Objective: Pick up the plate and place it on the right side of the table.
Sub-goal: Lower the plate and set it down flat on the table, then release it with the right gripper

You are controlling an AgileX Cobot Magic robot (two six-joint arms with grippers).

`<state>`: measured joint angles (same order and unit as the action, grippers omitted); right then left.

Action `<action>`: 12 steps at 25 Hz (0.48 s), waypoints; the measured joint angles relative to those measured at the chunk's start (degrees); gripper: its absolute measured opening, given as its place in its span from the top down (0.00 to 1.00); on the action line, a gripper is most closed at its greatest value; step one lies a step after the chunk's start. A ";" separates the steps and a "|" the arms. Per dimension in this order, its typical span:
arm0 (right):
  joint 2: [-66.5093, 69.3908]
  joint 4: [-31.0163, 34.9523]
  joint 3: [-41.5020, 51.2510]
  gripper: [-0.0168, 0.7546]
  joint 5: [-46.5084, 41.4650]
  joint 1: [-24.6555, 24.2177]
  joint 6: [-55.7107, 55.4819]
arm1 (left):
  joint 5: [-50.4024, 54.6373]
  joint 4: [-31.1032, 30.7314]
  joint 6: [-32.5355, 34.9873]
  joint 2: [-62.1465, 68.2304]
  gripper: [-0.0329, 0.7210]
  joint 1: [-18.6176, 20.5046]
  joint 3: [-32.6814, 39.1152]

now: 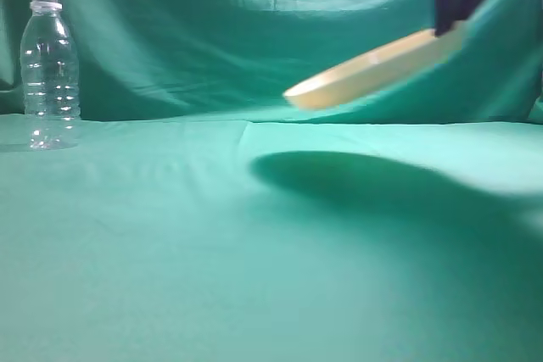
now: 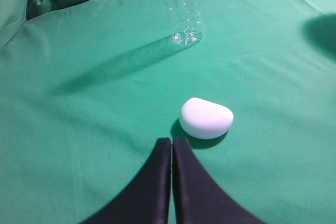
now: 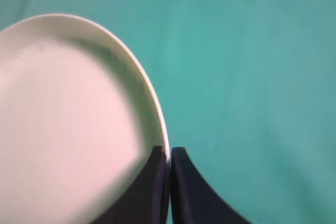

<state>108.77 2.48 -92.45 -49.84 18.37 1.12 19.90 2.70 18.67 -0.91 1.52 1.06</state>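
Step in hand, by my reading: carrying, then setting down. The right gripper is pinching the rim of the plate between its closed fingers, and the plate is hanging in the air over the right half of the table, tilted, free edge dipping toward the middle. A broad shadow is lying on the cloth beneath it.

To do it well: the grip is on one edge only, so the plate is acting as a long lever. I judge it wise to be moving slowly, levelling the plate while lowering, and letting the low edge touch the cloth first before releasing. Releasing from height is likely to be making it rock or slide.

Plate itself: cream-yellow, shallow, raised rim, smooth and looking light. The exterior view is blurring it somewhat, so the exact tilt is hard to fix.

The left gripper is sitting closed and holding nothing, low over the cloth, just on the near side of a small white rounded object. A clear bottle is standing upright at far left, well apart from the plate.
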 joint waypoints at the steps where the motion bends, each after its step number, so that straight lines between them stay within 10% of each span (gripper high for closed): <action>1: -1.50 0.00 2.16 0.98 0.70 -2.07 0.10 | 0.00 0.00 0.00 0.00 0.96 0.00 0.00; 12: -7.64 -0.11 21.27 0.98 9.51 -20.06 2.60 | 0.00 0.00 0.00 0.00 0.96 0.00 0.00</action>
<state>101.12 2.37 -71.17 -40.33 -1.69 3.72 19.90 2.70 18.67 -0.91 1.52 1.06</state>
